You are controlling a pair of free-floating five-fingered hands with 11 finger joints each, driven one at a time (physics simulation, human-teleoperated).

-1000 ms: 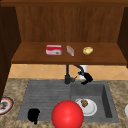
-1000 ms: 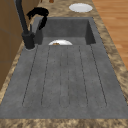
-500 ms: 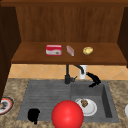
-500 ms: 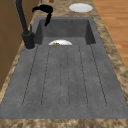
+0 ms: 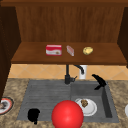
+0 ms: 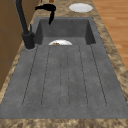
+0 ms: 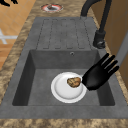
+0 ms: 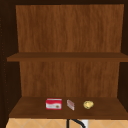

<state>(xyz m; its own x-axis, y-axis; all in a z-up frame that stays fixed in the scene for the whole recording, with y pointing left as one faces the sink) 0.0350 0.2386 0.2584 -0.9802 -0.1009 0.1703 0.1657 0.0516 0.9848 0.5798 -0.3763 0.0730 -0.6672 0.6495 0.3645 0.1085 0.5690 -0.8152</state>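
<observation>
Your right hand hangs over the back right corner of the sink basin, fingers straight and spread, holding nothing. The thing nearest it is the brown lump of food on the white plate on the basin floor. From the right side view the hand sits just beside the plate's rim on the tap side, palm close to the food and above it; whether they touch cannot be told, though from the front the hand floats well above the plate. So the food lies below the hand and toward the front and the left of the basin, a short drop and a small shift away from the back wall. The fingers point up and back toward the faucet, away from the food, so the palm faces the thing more than the fingertips do. The food is a roundish lump with no clear long axis. Your left hand hovers at the front left of the drainboard, fingers seemingly curled on nothing, well apart from the plate, with the red ball between it and the basin; the right hand is much the nearer. On the shelf above stand a red box, a small packet and a yellowish lump.
</observation>
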